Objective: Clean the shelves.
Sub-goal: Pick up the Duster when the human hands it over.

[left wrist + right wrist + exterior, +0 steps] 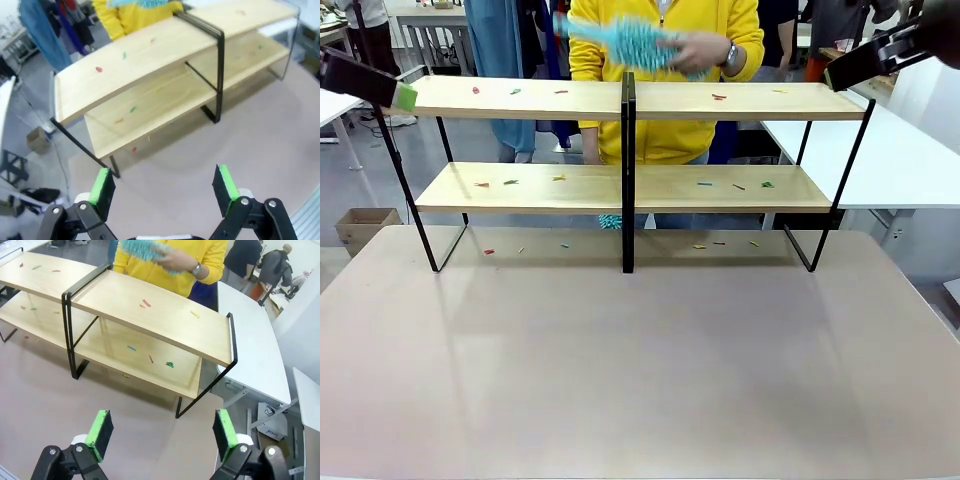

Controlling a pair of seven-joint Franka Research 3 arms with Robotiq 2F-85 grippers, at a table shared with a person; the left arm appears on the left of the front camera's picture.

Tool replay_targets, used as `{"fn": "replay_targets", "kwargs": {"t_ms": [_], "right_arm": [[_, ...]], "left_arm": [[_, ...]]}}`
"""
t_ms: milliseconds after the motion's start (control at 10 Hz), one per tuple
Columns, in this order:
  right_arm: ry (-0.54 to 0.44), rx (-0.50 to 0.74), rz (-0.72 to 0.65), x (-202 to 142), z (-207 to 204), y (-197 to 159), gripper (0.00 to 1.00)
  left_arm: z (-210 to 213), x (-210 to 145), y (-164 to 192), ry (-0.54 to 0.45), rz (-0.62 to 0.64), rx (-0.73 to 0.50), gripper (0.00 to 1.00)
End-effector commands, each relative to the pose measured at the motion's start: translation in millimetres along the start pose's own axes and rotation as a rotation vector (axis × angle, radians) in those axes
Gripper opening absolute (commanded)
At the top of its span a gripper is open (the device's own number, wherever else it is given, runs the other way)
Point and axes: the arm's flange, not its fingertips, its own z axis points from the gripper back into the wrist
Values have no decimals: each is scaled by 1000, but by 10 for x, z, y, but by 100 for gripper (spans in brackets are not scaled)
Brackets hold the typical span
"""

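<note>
The shelves [520, 97] stand across the far half of the table: two tiers of light wood on thin black frames, two units joined at the middle. Small coloured scraps lie scattered on both boards [146, 303] and on the table beneath. A person in yellow stands behind, with a hand holding a fluffy turquoise duster [630, 42] above the top board. My left gripper [165, 186] hangs open, high off the shelves' left end [75, 95]. Off the right end [220, 347], my right gripper [162, 432] is open too. Nothing is held between either pair of fingers.
The tan table [640, 370] stretches bare in front of the rack. A white table [900, 160] stands to the right and a cardboard box [362, 228] sits on the floor at left. Other people stand farther back.
</note>
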Motion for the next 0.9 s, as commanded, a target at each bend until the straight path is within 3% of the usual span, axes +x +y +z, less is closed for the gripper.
{"fn": "replay_targets", "kwargs": {"t_ms": [0,300,800], "right_arm": [[16,-14,-22,36,-54,-46,100],[30,-1,-30,11,-111,-26,100],[32,13,-30,-6,-149,-23,100]], "left_arm": [[-71,-155,-122,-16,214,73,100],[-128,-80,-159,-17,320,157,100],[-242,23,-317,-7,299,166,100]]}}
